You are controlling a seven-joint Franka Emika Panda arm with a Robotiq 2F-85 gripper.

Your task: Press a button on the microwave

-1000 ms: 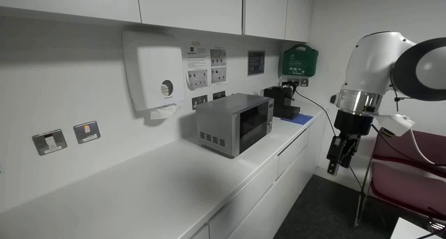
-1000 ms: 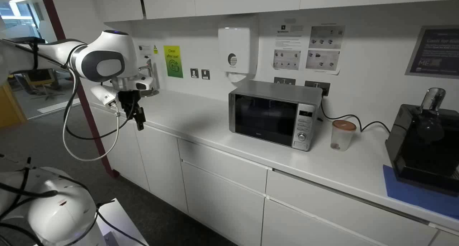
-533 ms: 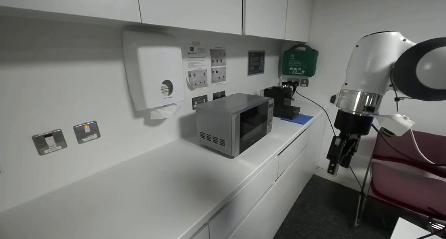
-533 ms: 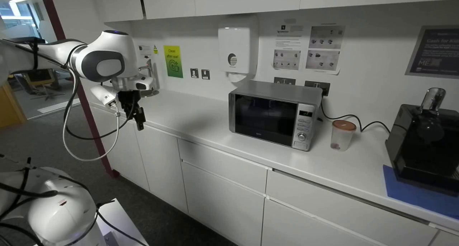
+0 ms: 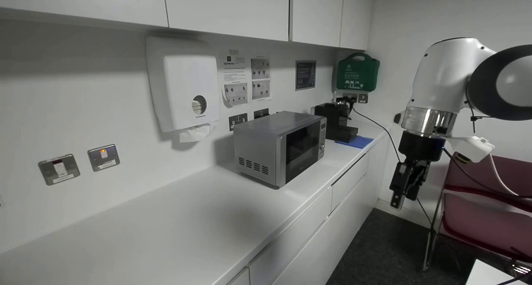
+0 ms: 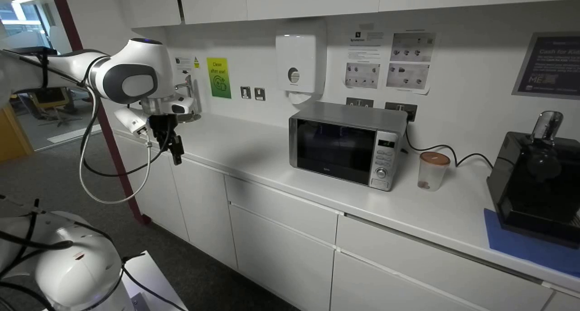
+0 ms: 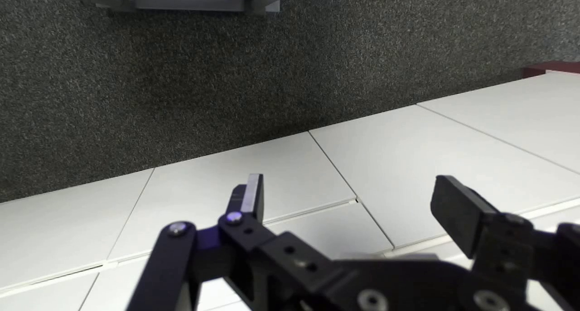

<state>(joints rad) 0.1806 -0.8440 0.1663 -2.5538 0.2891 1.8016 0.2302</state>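
Note:
The silver-grey microwave (image 5: pixel 256 152) stands on the white counter, with vent slots in its side and a dark glass window in front. It shows in both exterior views (image 6: pixel 334 151). Its control panel (image 6: pixel 384 159) is at the right of its front, with a small display, rows of buttons and a round knob. My black gripper (image 5: pixel 404 198) points down in the air in front of the counter, well apart from the microwave. It also shows at the left in an exterior view (image 6: pixel 177 157). In the wrist view its fingers (image 7: pixel 351 184) are wide apart with nothing between them. The microwave is out of the wrist view.
The counter (image 6: pixel 267 166) has drawers and doors below and wall cupboards (image 6: pixel 312 0) above. Right of the microwave are a clear cup with an orange lid (image 6: pixel 432 171) and a black machine (image 6: pixel 539 188) on a blue mat (image 6: pixel 521 238). A red chair (image 5: pixel 486 218) stands behind the arm.

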